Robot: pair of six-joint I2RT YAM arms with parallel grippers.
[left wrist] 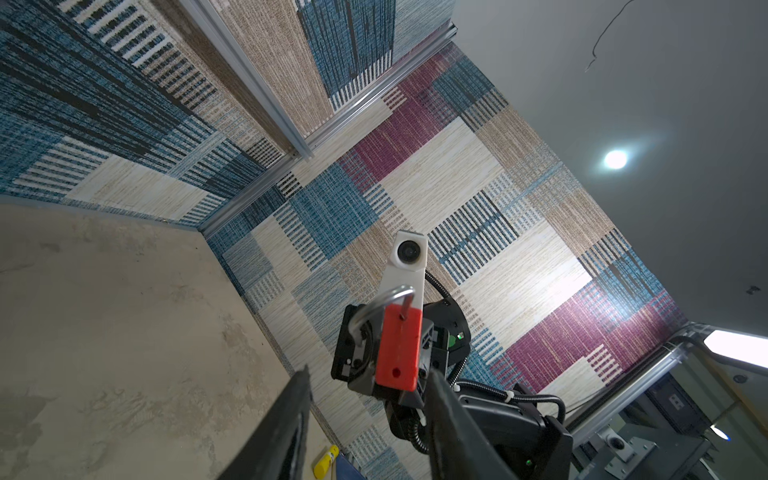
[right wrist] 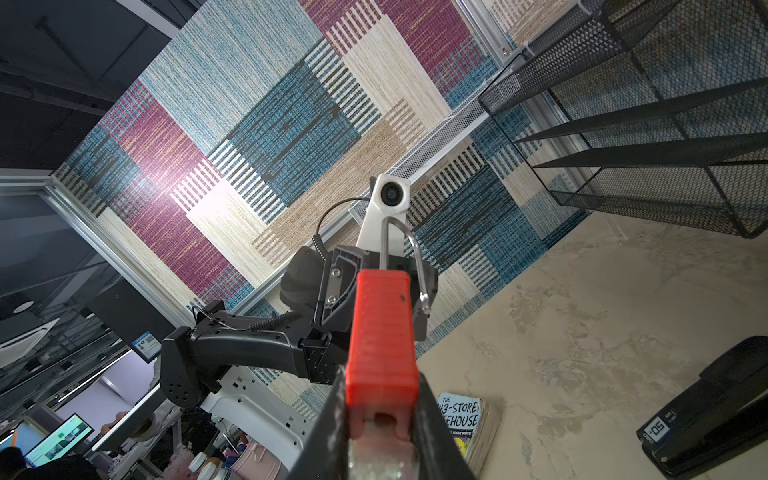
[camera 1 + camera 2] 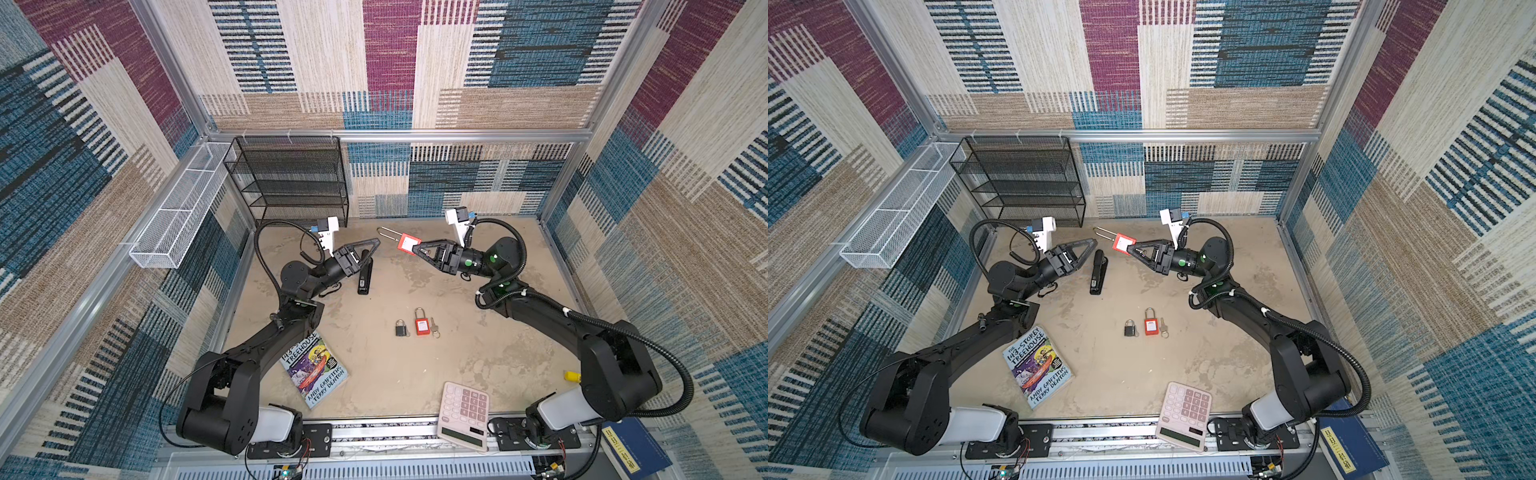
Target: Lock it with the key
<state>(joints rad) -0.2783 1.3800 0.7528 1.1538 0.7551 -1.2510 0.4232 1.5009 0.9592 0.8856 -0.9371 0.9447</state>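
Observation:
A red padlock [image 3: 409, 242] [image 3: 1123, 242] with a long silver shackle [image 3: 388, 235] hangs above the back of the table. My right gripper [image 3: 415, 248] [image 2: 380, 376] is shut on its body. In the right wrist view the shackle's free end [image 2: 424, 299] stands outside the body. A silvery piece [image 2: 380, 457], seemingly a key's head, sticks out of the lock's underside between the jaws. My left gripper [image 3: 372, 248] [image 1: 370, 374] is open and empty, just left of the shackle's bend. The padlock [image 1: 399, 349] faces it.
On the table lie a black stapler [image 3: 365, 278], a small black padlock [image 3: 401, 328], a small red padlock [image 3: 422, 324] with a loose key [image 3: 434, 328], a book [image 3: 313, 370] and a calculator [image 3: 464, 415]. A black mesh shelf [image 3: 291, 178] stands at the back left.

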